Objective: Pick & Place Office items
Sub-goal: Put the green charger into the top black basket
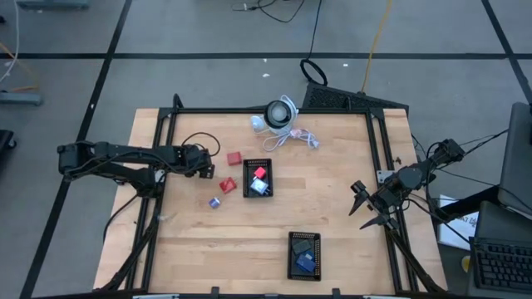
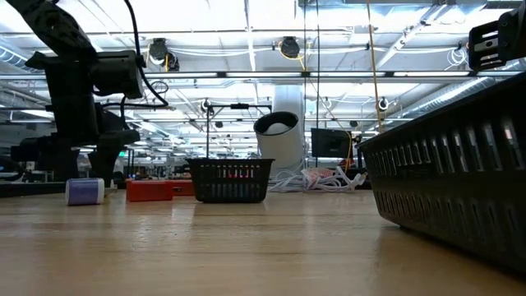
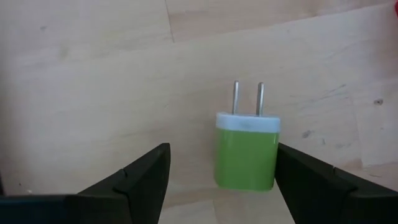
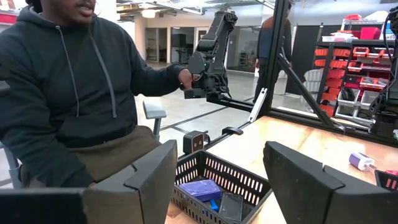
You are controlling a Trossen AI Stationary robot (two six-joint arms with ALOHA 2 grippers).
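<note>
At table's left: left gripper point(image 3: 221, 177) open, fingers straddling green charger plug point(image 3: 245, 149) | right edge: right gripper point(image 1: 366, 208) open, empty, raised.

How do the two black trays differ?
The centre tray holds a red piece and a blue one; the near tray shows only blue and dark items. The centre tray sits mid-table, the near tray at the front edge. Both are black, rectangular mesh baskets.

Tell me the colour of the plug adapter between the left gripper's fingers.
Green body, white top; left wrist view shows the plug adapter best.
</note>
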